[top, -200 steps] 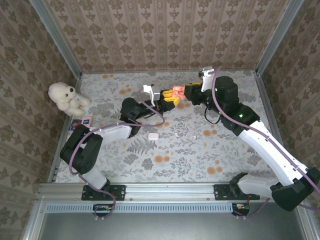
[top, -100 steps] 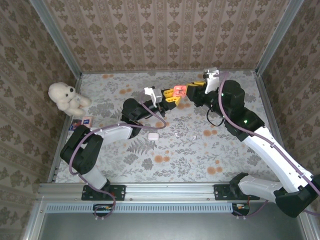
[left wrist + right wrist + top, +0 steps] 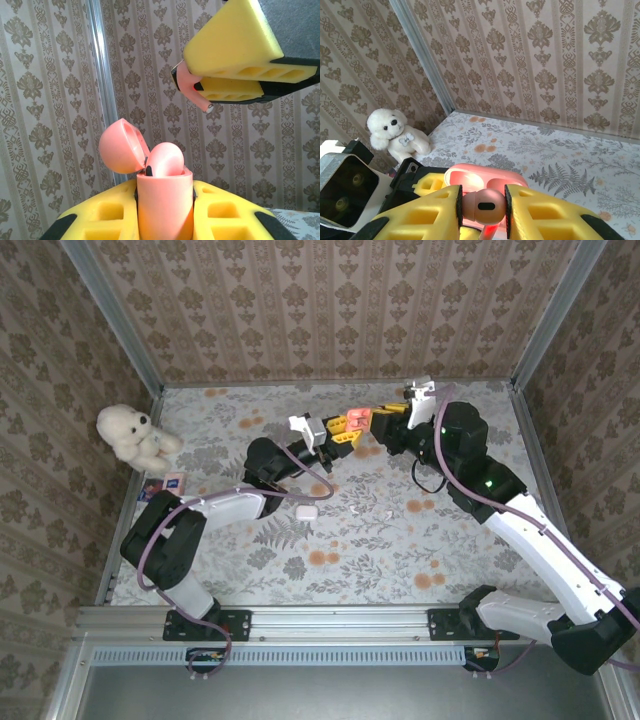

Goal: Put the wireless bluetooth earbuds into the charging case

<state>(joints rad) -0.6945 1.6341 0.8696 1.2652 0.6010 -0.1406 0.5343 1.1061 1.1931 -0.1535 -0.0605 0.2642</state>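
Bright, even light fills every picture. Shadows on the flowery table (image 3: 350, 540) are soft and faint. Up close, the yellow foam fingers (image 3: 125, 195) look slightly blurry.

The right hand (image 3: 483, 203) pinches a pink earbud (image 3: 485, 207) between its yellow fingers, close over the open pink charging case (image 3: 470, 175). A white teddy bear (image 3: 395, 132) sits on the floral bench (image 3: 560, 160).
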